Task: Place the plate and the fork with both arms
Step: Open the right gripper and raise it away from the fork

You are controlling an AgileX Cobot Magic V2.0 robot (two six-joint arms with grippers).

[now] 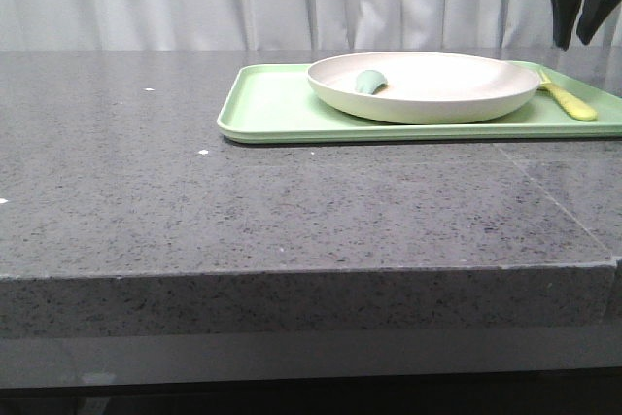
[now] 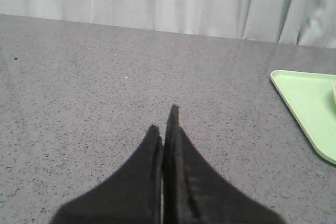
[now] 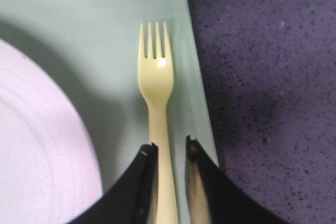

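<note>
Yellow fork (image 3: 157,108) and plate (image 1: 424,86): seemingly unmarked, no lettering.

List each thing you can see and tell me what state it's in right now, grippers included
Cream-white round plate: on the light green rectangular tray, small teal-green piece inside it.
Pale yellow plastic fork: flat on the tray beside the plate, not lifted.
Right gripper: open, raised above the tray, its fingers either side of the fork handle in the wrist view.
Left gripper: shut, empty, over the grey stone table.
</note>
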